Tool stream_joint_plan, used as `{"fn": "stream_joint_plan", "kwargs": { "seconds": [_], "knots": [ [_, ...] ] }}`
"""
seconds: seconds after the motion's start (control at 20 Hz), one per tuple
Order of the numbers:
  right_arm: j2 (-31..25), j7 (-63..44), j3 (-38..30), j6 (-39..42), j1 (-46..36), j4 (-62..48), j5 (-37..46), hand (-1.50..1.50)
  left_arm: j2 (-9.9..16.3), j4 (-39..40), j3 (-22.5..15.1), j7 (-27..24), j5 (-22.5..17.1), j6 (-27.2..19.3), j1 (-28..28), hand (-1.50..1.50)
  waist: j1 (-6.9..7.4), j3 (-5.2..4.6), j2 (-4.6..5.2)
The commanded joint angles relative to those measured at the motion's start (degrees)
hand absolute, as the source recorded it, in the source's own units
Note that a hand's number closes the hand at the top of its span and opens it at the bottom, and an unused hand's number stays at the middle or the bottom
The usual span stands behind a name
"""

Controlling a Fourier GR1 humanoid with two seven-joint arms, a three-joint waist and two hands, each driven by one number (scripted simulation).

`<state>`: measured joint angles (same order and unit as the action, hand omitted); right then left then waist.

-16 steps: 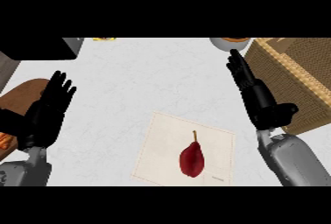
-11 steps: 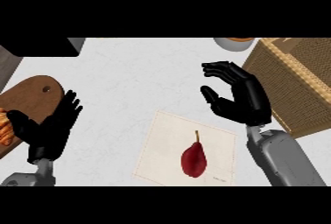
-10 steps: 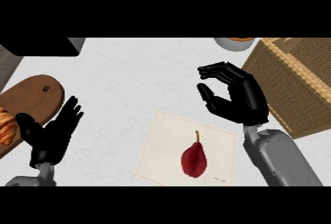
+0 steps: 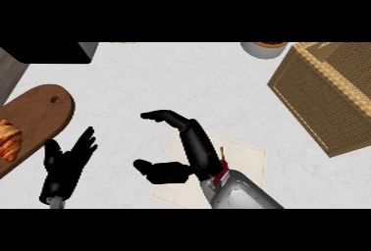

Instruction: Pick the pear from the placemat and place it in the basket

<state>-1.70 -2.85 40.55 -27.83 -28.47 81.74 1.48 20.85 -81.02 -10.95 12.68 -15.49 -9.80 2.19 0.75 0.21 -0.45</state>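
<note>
The dark red pear [image 4: 223,163] sits on the pale square placemat [image 4: 250,158], mostly hidden under the right hand [image 4: 190,147], only stem and a red sliver showing. That hand arches over it, fingers and thumb spread, nothing gripped, apparently lining up a grasp. The left hand [image 4: 66,164] rests open beside the wooden board [image 4: 36,115]; the woven wicker basket [image 4: 330,93] waits well apart.

open counter [image 4: 181,78] to basket [image 4: 330,93] (right)

Your right hand [image 4: 190,149] spreads open over the placemat [image 4: 246,159] at lower center, hiding most of the pear [image 4: 223,163]; basket [image 4: 330,93] sits upper right.
</note>
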Motion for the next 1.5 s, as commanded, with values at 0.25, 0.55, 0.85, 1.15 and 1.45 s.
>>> {"fn": "stream_joint_plan", "kwargs": {
  "seconds": [0.25, 0.55, 0.85, 1.15, 1.45],
  "knots": [
    [-14.53, -29.26, 1.58, 2.65, -14.87, -3.63, 20.35, -1.5, 0.16, 2.3, 0.59, 1.38, 0.15, -1.28, 4.65, 0.0, -3.42, -0.78, -1.57],
    [-23.96, -45.99, 0.33, 23.02, -23.98, 7.43, 17.21, -1.5, 0.37, 0.36, 0.56, -0.06, 0.27, -1.03, 8.14, 0.0, -3.54, -0.53, -1.68],
    [-27.7, -59.08, -2.04, 43.7, -28.76, 16.93, 1.45, -1.5, -0.38, 0.93, 0.91, -0.44, -0.28, -0.58, 7.31, 0.0, -3.87, -0.49, -1.14],
    [-35.88, -67.96, -6.35, 52.74, -29.91, 22.36, -12.64, -1.5, 1.43, 1.37, 2.55, -0.2, -0.61, 0.63, 6.67, 0.0, -3.55, -0.4, -0.5],
    [-41.08, -72.25, -6.39, 49.57, -28.16, 30.23, -20.11, -1.5, -0.67, 1.0, 0.57, -0.64, 0.79, 0.16, 7.33, 0.0, -2.66, -0.32, -0.26]
  ]
}}
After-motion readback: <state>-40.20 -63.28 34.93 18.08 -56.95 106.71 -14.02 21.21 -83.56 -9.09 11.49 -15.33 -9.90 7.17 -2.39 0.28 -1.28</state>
